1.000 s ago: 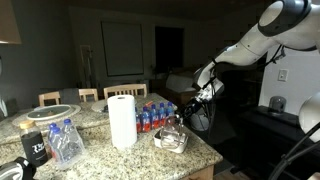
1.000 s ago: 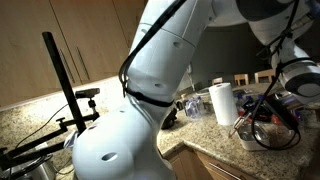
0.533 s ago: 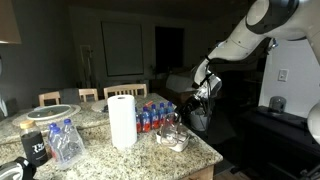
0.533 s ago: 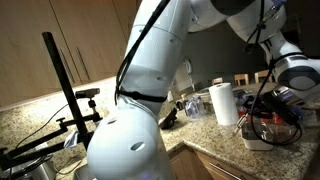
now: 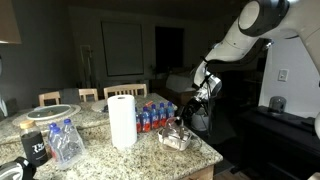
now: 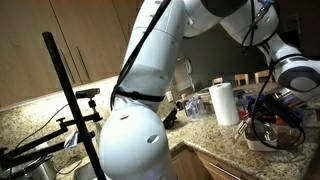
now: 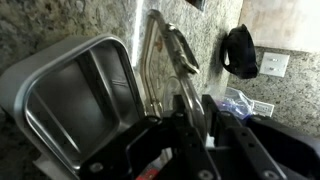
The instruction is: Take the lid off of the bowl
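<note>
Okay, you're hovering the gripper (image 5: 197, 104) near the bowl (image 5: 175, 141), its jaws partly open and still opening, so be letting go of the lid (image 5: 177, 133).

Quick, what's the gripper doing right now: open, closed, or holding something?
Gripper: partly open, and still opening.

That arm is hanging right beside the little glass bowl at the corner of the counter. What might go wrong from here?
The bowl sits near the corner of the counter, so a sideways nudge from the gripper might push it over the edge. The pack of bottles stands close behind the bowl and might get knocked too.
</note>
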### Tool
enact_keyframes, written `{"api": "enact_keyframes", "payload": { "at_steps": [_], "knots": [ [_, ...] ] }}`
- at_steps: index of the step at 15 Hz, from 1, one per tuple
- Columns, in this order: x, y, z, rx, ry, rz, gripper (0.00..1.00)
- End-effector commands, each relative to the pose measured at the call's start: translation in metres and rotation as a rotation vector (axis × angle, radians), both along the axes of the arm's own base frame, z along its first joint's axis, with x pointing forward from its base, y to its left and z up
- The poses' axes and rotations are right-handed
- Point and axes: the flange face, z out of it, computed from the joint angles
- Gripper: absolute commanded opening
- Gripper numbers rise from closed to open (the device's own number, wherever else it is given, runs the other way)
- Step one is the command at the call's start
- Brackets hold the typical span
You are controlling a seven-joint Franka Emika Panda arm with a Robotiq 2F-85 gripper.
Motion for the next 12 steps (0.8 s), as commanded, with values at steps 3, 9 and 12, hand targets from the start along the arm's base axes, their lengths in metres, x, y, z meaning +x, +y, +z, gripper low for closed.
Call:
{"api": "enact_keyframes", "payload": {
  "at_steps": [3, 9, 12],
  "knots": [
    [-0.0049, 0.0015, -0.0056, 0.023, 0.018, 0.003, 0.69],
    [-0.0054, 0.0061, -0.0078, 0.024, 0.026, 0.007, 1.00],
    [-0.0059, 0.0053, -0.0083, 0.021, 0.027, 0.002, 1.00]
  ]
}}
